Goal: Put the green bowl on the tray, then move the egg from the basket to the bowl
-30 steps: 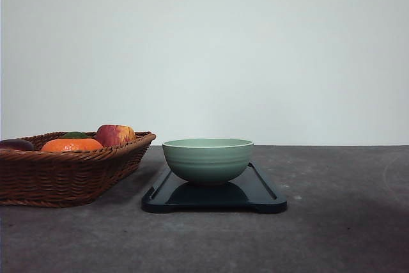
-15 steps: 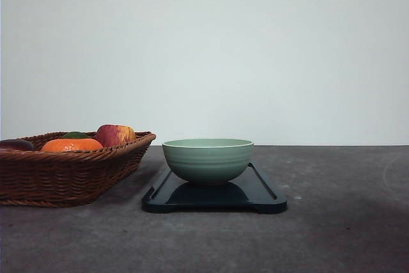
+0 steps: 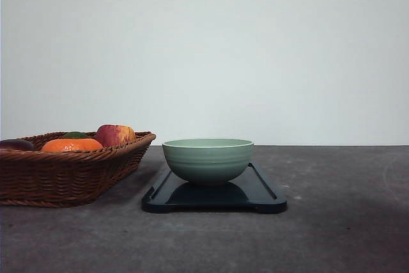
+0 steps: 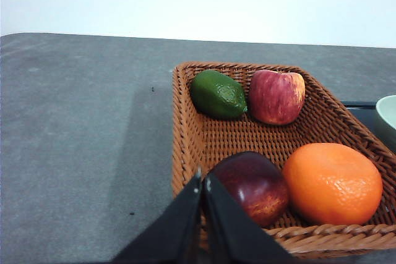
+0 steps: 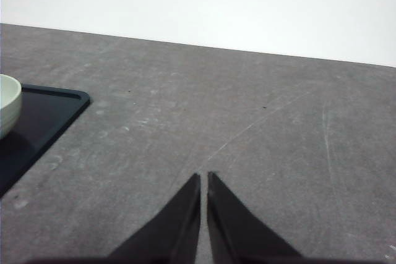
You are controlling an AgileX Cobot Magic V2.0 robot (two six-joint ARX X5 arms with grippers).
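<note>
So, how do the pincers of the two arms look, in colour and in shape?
Both look alike. The left pincer has two matte black fingers, broad at the base and tapering to thin pointed tips. The right pincer has the same black wedge-shaped fingers. I see no cables or markings on them.

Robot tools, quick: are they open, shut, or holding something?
Left tool: shut, holding nothing, by the brown woven wicker basket.
Right tool: shut, holding nothing, over the grey table.

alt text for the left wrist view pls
A brown wicker basket on a grey table holds a lime, a red apple, an orange and a dark reddish egg. The left end effector, shut, hangs near its front rim.
</note>
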